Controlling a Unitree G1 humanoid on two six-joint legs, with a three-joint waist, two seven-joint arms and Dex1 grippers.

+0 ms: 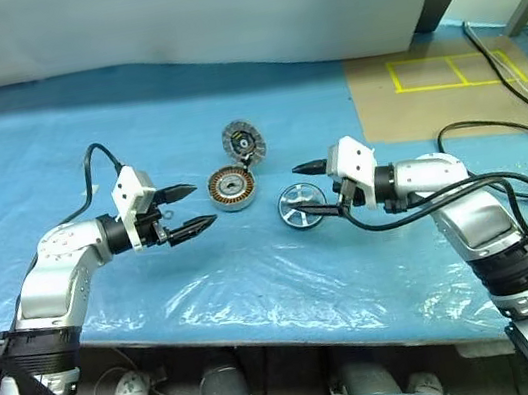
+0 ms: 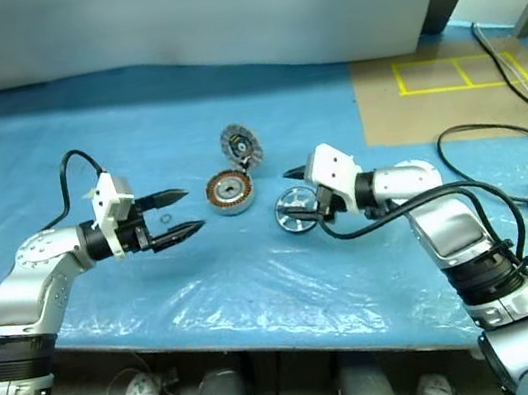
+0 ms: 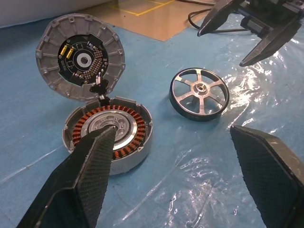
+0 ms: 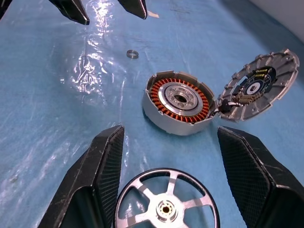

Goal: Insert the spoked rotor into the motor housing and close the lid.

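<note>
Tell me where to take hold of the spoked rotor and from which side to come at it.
Grip the thin rim of the spoked rotor, probably pinching it across its width. It lies flat on the blue sheet, apart from the motor housing, so come from above with the right gripper, whose open fingers are already beside it. The open spokes offer an alternative hold near the hub.

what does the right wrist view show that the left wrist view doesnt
Right wrist view alone: a small metal ring lying on the blue sheet beyond the motor housing. Left wrist view alone: a brown sheet with yellow tape and a black cable. Both share the housing with its lid standing open, the spoked rotor lying apart, and both open grippers.
</note>
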